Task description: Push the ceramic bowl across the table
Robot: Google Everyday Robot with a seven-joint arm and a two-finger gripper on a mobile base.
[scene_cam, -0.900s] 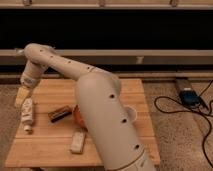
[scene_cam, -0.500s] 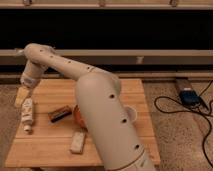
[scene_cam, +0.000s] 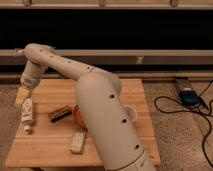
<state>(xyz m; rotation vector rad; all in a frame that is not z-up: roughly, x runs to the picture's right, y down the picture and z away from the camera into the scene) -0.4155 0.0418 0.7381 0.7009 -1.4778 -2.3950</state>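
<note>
The ceramic bowl (scene_cam: 78, 115) is orange-red and sits near the middle of the light wooden table (scene_cam: 60, 90). Only its left edge shows; the rest is hidden behind my white arm. My gripper (scene_cam: 21, 97) hangs at the table's far left edge, well to the left of the bowl and just above a white bottle (scene_cam: 27, 114). It is not touching the bowl.
A dark brown bar (scene_cam: 59, 114) lies between the bottle and the bowl. A white packet (scene_cam: 77, 142) lies near the front edge. A small white cup (scene_cam: 131, 114) peeks out right of my arm. A power box (scene_cam: 189, 96) and black cables lie on the floor at right.
</note>
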